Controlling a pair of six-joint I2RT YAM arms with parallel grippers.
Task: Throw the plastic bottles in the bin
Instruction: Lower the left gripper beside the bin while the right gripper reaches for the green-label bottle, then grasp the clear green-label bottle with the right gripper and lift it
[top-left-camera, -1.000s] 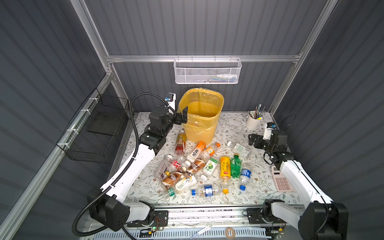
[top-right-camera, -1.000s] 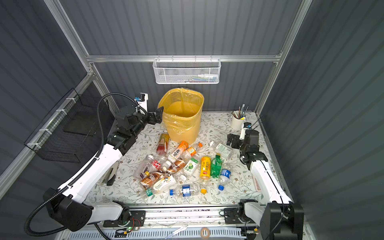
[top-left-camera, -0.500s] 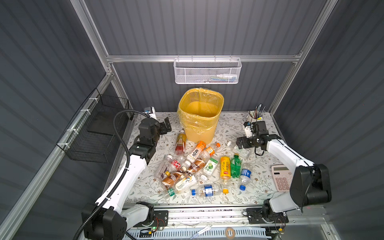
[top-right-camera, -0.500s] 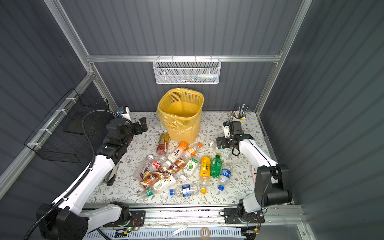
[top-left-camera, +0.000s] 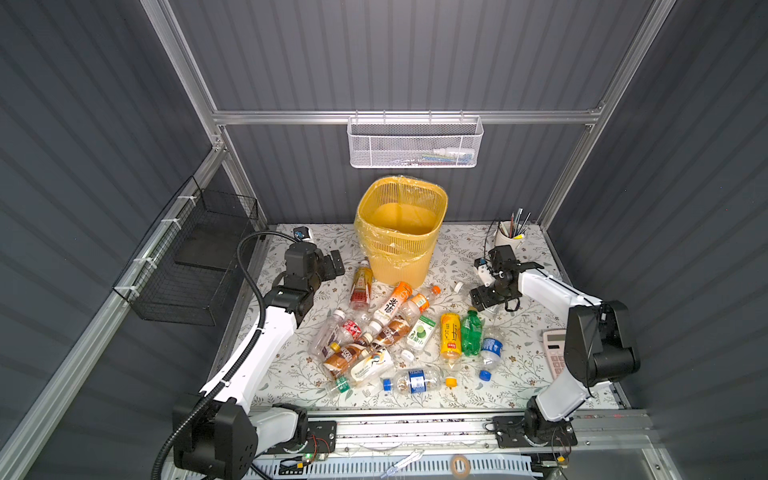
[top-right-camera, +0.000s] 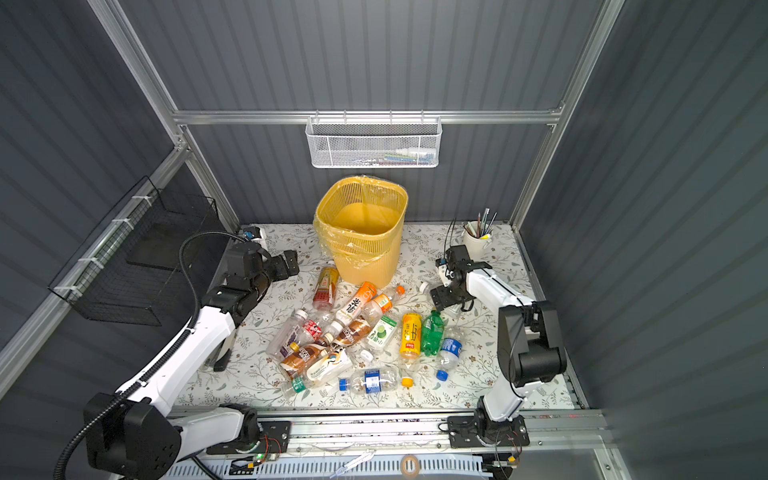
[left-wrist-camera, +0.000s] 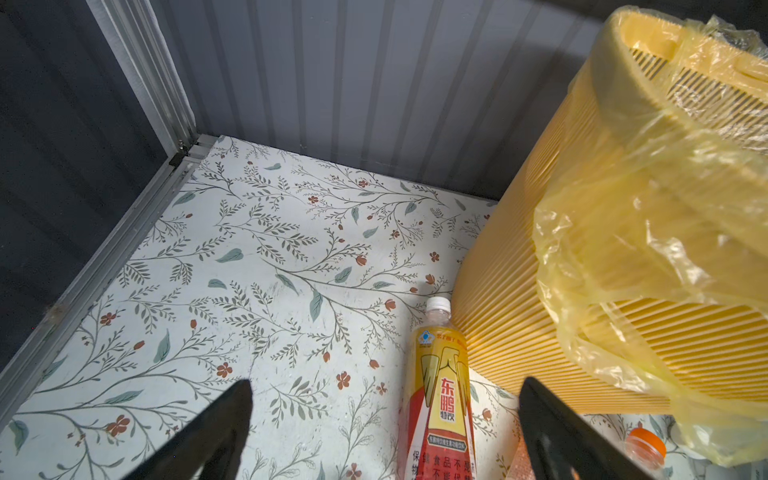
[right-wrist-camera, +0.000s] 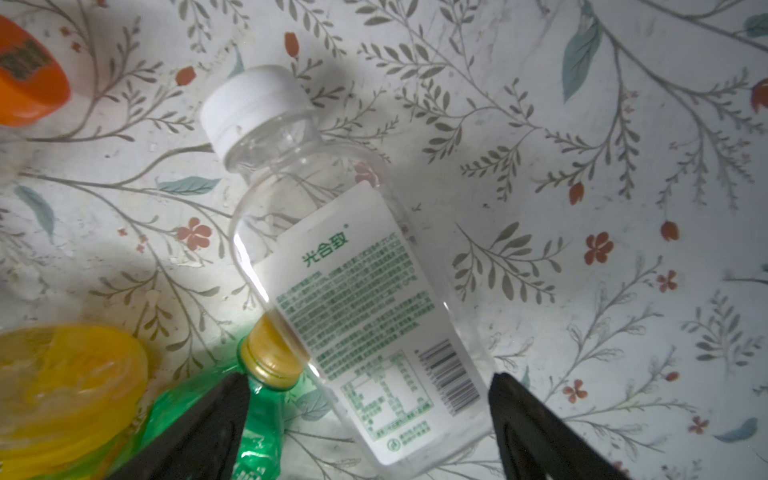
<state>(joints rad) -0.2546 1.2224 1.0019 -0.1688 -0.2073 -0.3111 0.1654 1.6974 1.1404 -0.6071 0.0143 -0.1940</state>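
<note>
Right end effector (right-wrist-camera: 368, 380), released like the left end effector (left-wrist-camera: 385, 381), straddles clear bottle (right-wrist-camera: 345, 266); closing may also pinch abutting green bottle (right-wrist-camera: 257, 424), lower left.

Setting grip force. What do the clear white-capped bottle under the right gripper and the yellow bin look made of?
Clear bottle: likely thin transparent plastic, glossy; the floral tabletop shows through it. Its white label: paper or film, can't tell. Bin: rigid-looking yellow plastic, low sheen, moulded into fine slats. Its liner: thin translucent film, wrinkled and shiny.
</note>
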